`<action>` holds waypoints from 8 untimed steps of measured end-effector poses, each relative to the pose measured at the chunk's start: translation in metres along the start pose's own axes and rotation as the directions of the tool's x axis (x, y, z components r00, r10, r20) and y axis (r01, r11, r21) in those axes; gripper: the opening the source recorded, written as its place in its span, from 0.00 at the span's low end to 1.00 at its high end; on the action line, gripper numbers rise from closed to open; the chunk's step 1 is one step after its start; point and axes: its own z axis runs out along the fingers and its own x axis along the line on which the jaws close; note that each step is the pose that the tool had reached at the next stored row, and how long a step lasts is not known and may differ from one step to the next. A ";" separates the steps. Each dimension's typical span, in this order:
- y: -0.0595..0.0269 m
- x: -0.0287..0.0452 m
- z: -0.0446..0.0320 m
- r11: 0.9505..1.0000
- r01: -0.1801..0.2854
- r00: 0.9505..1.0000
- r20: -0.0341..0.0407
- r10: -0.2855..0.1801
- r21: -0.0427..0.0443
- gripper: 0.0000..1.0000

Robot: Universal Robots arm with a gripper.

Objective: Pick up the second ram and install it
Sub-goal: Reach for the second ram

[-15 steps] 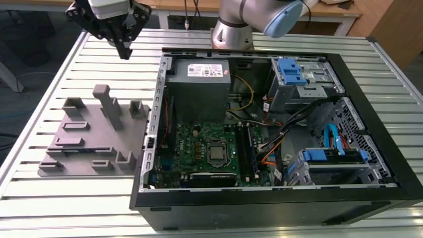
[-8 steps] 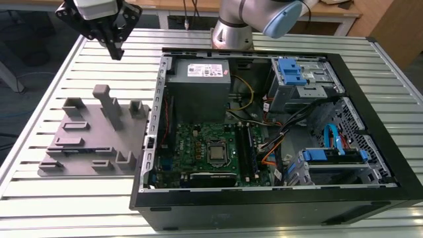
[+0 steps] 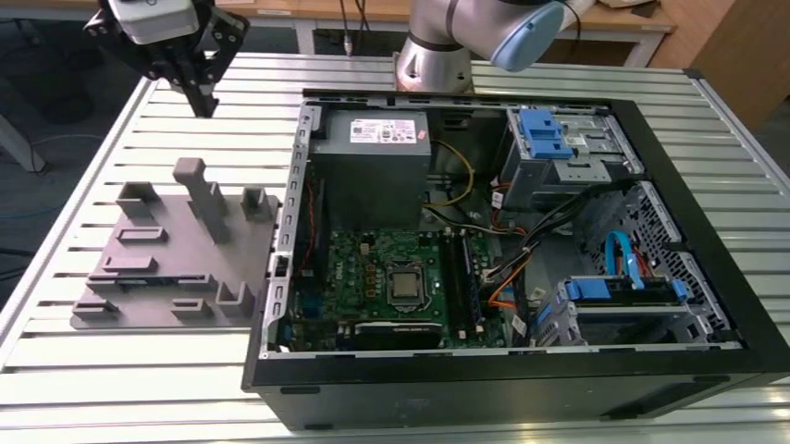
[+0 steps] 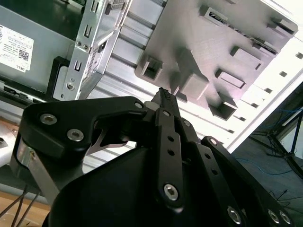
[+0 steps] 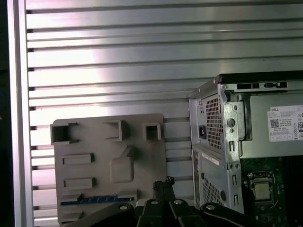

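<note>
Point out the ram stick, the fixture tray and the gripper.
ram stick (image 5: 97, 199): first wrist view, middle of its strip.
fixture tray (image 3: 179, 265): exterior view, bare flat base.
gripper (image 3: 203, 106): exterior view, at its fingertips.

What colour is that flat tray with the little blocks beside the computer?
Plain grey tray, best seen in the exterior view.

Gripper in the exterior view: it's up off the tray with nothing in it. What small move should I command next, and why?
Probably bring the gripper down and across toward the second ram. The gripper is shut on nothing and hangs high, touching nothing, up by the far end of the fixture tray in the exterior view, while the ram stands on edge in the tray near its other end.
</note>
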 end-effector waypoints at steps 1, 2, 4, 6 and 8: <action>-0.0008 0.0013 0.0001 1.000 0.000 1.000 0.000 0.000 0.000 0.07; -0.0015 0.0026 0.0002 1.000 0.000 1.000 0.000 0.000 0.000 0.07; -0.0030 0.0052 0.0003 1.000 0.000 1.000 0.000 0.000 0.000 0.07; -0.0047 0.0076 0.0005 1.000 0.000 1.000 0.000 0.000 0.000 0.07; -0.0061 0.0093 0.0008 1.000 0.000 1.000 0.000 0.000 0.000 0.07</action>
